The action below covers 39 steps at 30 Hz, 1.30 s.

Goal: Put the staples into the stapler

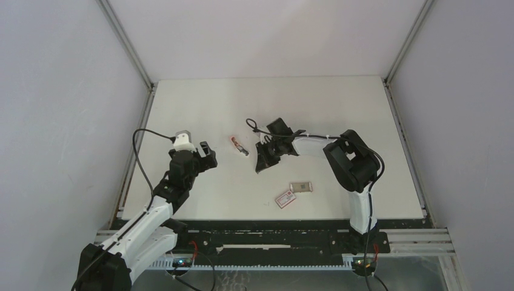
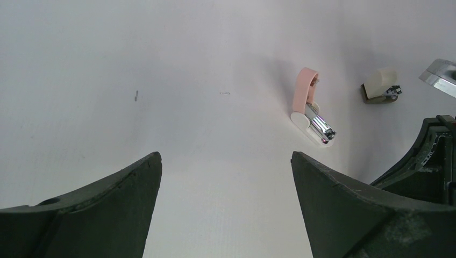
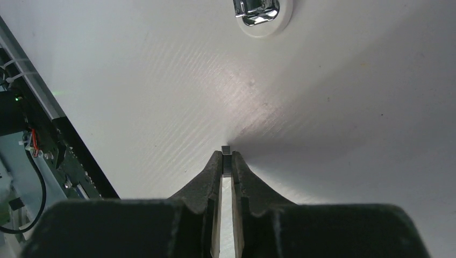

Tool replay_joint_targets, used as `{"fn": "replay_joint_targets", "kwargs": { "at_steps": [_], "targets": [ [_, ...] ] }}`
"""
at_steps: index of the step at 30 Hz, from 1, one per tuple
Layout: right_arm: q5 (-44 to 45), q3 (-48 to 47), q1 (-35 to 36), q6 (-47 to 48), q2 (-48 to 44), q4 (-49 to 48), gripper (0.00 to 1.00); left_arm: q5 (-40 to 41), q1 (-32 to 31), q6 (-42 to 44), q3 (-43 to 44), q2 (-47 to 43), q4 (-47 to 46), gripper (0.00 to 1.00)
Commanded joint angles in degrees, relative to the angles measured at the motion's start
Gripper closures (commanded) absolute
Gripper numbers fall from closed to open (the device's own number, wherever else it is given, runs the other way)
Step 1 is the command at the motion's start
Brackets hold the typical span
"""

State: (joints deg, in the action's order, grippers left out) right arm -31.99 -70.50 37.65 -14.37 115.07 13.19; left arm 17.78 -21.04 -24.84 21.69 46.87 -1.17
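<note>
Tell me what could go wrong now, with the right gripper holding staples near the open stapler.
1. The right gripper pinches the staples only at its very tip; the strip could slip or twist out on contact.
2. The stapler lies loose on the table, and the left gripper is open and apart from it, so pushing staples in may shove it away.
3. A loose staple lies on the table; the strip may shed more.
</note>
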Motion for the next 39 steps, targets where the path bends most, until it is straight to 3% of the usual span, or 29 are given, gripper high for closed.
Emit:
{"fn": "replay_joint_targets", "kwargs": {
  "at_steps": [1, 9, 20, 26, 39],
  "targets": [
    [1.76, -0.34, 0.32, 0.68, 0.11, -1.05, 0.93, 0.24, -0.03, 0.65, 0.62, -0.18, -1.91, 0.06],
    [9.29, -0.34, 1.17, 2.01, -0.69, 1.76, 0.76, 0.34, -0.01, 0.67, 0.63, -0.21, -1.8, 0.06],
    [22.92, -0.34, 3.63, 5.31, -5.38, 6.48, 0.63, 0.59, -0.01, 0.7, 0.51, -0.64, -1.65, 0.06],
    [24.69, -0.34, 5.57, 6.34, -7.57, 6.9, 0.55, 0.48, -0.01, 0.6, 0.54, -0.89, -1.64, 0.06],
    [26.41, -2.46, 8.49, 7.48, -7.11, 7.08, 0.54, 0.76, -0.06, 0.54, 0.54, -0.52, -1.64, 0.06]
  ]
}}
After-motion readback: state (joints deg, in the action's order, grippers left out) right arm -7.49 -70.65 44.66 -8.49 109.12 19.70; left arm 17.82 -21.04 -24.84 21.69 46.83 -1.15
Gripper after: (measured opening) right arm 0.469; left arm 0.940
